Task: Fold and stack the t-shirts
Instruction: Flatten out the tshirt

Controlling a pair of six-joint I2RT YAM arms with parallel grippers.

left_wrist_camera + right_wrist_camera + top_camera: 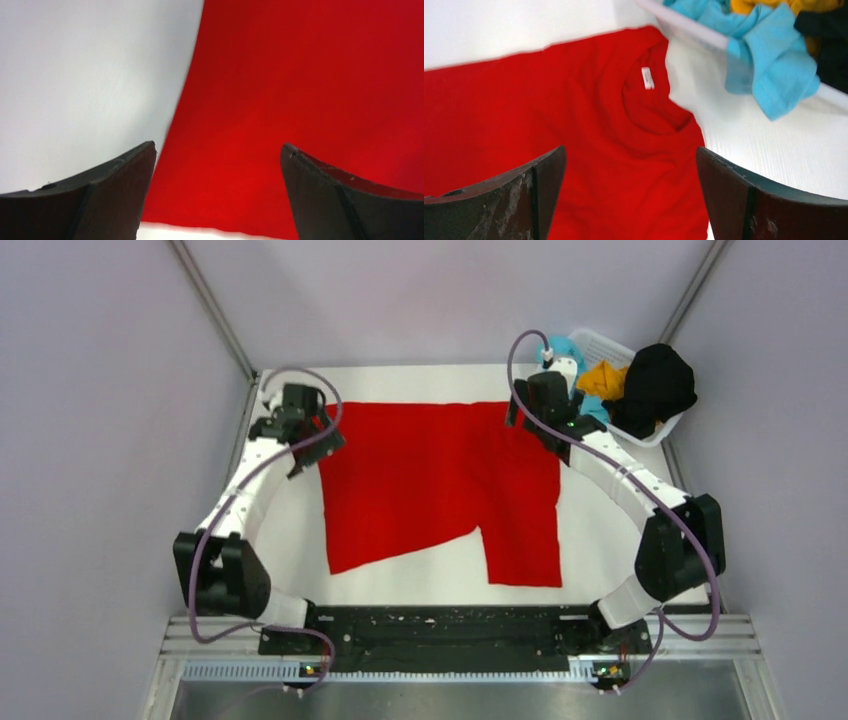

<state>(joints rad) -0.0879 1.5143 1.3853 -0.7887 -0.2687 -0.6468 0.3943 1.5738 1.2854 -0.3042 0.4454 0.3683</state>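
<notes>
Logged red t-shirt [440, 480] spread flat across the middle of white table [290, 540]; far edge straight, close along the table's back edge; left edge dropping from the left gripper toward the near side; near edge slanting up to the right, then stepping down into a longer panel at right that ends short of the arm bases. Saw collar at the far right corner, white neck label [647, 78] showing inside it, near the basket.

Found left gripper [318, 445] at the shirt's far left corner; fingers spread wide, nothing between them; in the left wrist view, cloth edge running up between the tips, bare table on the left, red on the right; cannot tell whether the tips touch fabric.

Found right gripper [522, 415] over the collar end; likewise spread wide, holding nothing; red cloth below and between the tips.

Noted white mesh basket [612, 342] at the table's far right corner, holding teal t-shirt [774, 75], orange-yellow t-shirt [605, 380] and black t-shirt [655, 385]; teal draped over the rim toward the table; black spilling over the outer rim.

Room: bare strip of table left of the shirt beside the left arm; broader bare patch below the slanted hem; wide strip right of the long panel; tight at far right by the basket.
</notes>
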